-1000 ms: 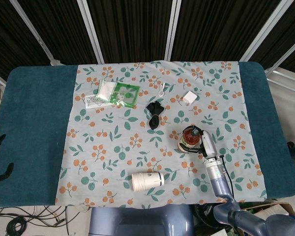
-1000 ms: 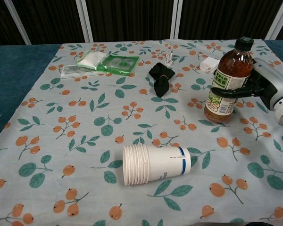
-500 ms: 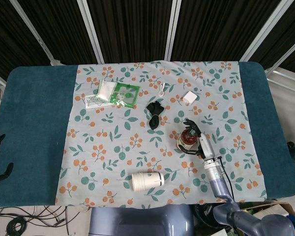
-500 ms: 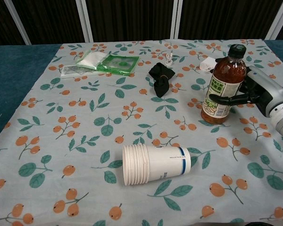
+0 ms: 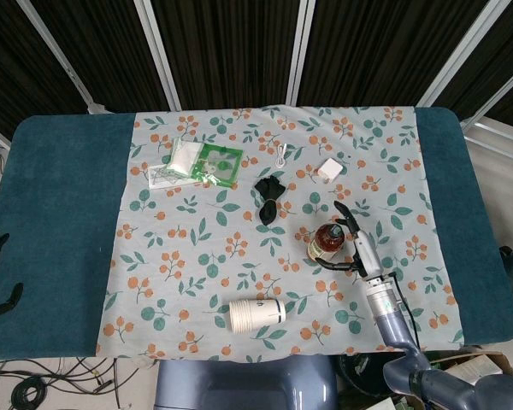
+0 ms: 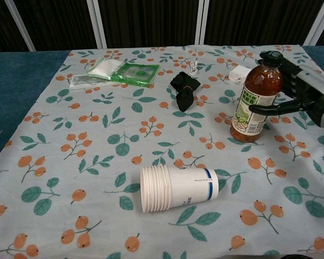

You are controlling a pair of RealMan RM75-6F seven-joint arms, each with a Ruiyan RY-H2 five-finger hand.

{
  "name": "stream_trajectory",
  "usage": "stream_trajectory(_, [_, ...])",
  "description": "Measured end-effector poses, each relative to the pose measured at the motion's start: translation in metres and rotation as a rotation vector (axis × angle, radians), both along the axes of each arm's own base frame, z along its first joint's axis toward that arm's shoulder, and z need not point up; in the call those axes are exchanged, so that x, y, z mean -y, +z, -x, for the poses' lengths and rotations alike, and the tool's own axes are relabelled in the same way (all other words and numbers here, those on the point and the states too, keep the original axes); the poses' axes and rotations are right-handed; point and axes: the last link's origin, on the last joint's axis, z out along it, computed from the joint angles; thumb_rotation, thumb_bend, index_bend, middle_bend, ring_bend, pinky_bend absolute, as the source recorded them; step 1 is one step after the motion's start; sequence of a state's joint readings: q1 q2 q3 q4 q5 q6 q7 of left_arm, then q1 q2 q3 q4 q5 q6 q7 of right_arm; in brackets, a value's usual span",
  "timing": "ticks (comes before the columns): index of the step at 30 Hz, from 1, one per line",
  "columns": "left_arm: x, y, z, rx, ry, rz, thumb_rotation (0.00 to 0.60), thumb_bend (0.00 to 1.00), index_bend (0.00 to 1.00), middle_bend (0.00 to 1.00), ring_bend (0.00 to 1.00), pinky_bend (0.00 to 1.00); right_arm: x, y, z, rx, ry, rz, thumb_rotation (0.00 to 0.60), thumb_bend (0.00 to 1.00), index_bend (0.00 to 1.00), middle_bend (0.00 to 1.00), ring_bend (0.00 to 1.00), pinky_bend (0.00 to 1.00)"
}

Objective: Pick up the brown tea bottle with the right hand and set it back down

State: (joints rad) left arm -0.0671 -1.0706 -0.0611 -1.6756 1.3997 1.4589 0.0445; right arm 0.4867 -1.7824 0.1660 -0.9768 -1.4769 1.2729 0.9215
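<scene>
One step remains: your right hand (image 6: 305,97) has set the bottle (image 6: 255,98) down and spread its fingers, holding nothing; withdraw.

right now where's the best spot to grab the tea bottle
Around the labelled middle of the tea bottle, from its right side, where the right hand already is. The bottle stands upright on the cloth, its body is straight and wide there, and the neck above narrows. Fingers wrapping at label height should probably hold it steadiest.
</scene>
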Motion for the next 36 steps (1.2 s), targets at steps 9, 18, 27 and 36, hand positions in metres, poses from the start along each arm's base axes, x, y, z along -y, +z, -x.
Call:
stream_trajectory(9, [0.001,0.000,-0.004,0.016,-0.010,0.001,0.600,0.37,0.04,0.00,0.00,0.00,-0.020,0.079,0.022,-0.115,0.027,0.050,0.600,0.13,0.00,0.08,0.15,0.14])
stream_trajectory(18, [0.002,0.002,-0.005,0.010,-0.015,-0.014,0.600,0.37,0.04,0.00,0.00,0.00,-0.050,0.168,0.047,-0.435,0.007,0.144,0.600,0.19,0.00,0.05,0.11,0.14])
stream_trajectory(27, [0.003,0.002,-0.005,0.005,-0.016,-0.018,0.600,0.37,0.04,0.00,0.00,0.00,-0.085,0.192,0.061,-0.915,-0.065,0.342,0.600,0.19,0.00,0.05,0.11,0.14])
stream_trajectory(36, [0.003,0.004,-0.004,0.005,-0.020,-0.024,0.600,0.37,0.04,0.00,0.00,0.00,-0.137,0.178,0.072,-1.116,-0.163,0.361,0.600,0.19,0.00,0.05,0.10,0.14])
